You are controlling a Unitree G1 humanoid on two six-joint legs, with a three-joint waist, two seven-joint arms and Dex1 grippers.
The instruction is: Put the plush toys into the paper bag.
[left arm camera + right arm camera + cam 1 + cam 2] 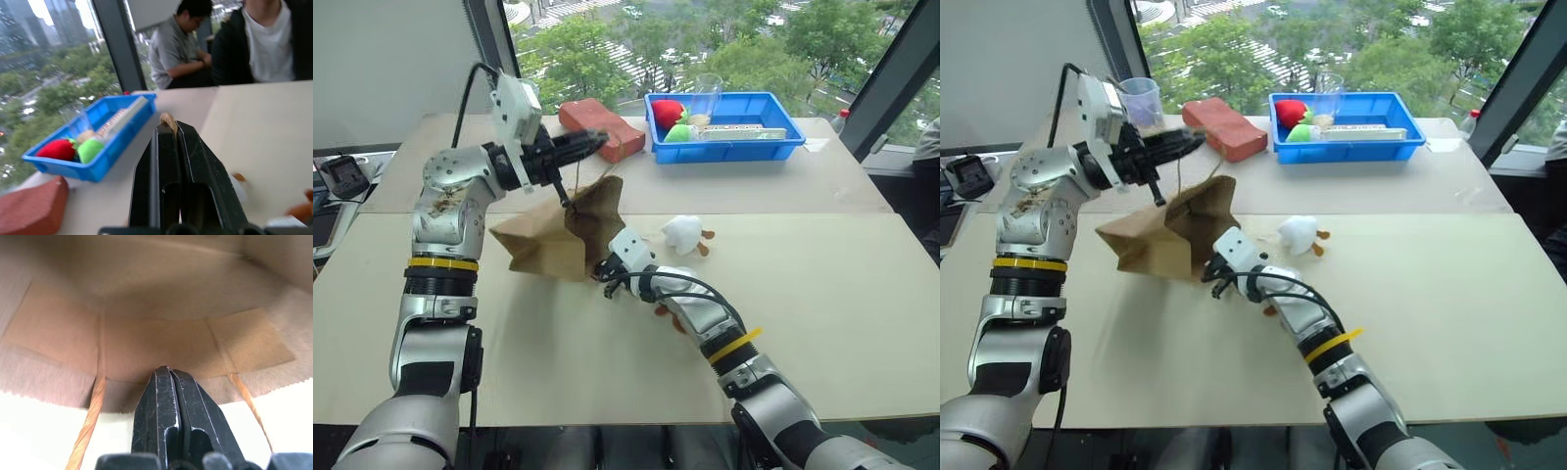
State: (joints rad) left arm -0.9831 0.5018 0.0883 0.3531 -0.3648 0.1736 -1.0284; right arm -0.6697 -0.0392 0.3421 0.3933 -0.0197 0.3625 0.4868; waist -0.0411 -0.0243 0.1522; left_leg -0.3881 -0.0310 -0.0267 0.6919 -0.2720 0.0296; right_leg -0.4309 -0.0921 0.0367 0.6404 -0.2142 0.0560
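Note:
The brown paper bag lies on the table's left half, its mouth pulled up and open toward the right. My left gripper is shut on one twine handle and holds it above the bag. Down at the bag's mouth my right gripper is shut, its tips over the lower lip, and its wrist view looks into the bag. I cannot tell whether it pinches the paper. The white plush toy lies just right of the bag. A brown plush toy peeks from under my right forearm, mostly hidden.
A reddish-brown block and a blue tray with a red and a green round item stand at the table's far side. A clear cup stands far left. Two people sit past the table's right end.

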